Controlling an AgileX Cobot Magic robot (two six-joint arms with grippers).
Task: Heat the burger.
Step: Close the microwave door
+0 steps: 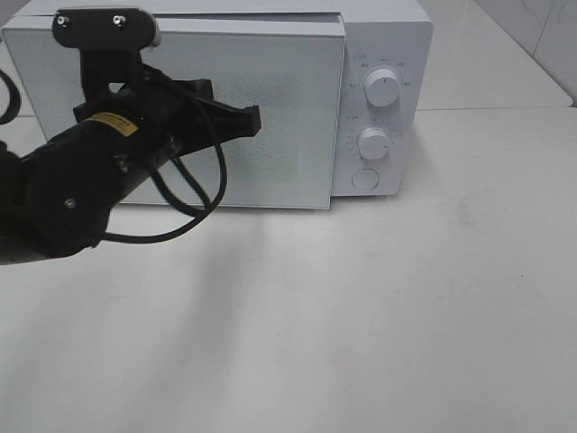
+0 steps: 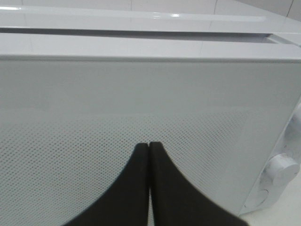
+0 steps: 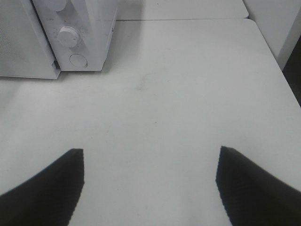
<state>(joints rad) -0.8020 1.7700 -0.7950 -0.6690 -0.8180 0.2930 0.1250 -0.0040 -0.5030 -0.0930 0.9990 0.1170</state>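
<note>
Robotics test bench staged as a kitchen: a white microwave point(image 1: 288, 135) stands just ahead of the left gripper point(image 1: 251, 118) on a plain white table point(image 1: 379, 316), with a tiled wall point(image 1: 541, 27) beyond.

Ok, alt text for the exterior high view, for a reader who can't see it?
A black robot arm reaches in from the left, its shut left hand held before the door of a white microwave on a white table. Two knobs and a round button sit on its right panel.
</note>
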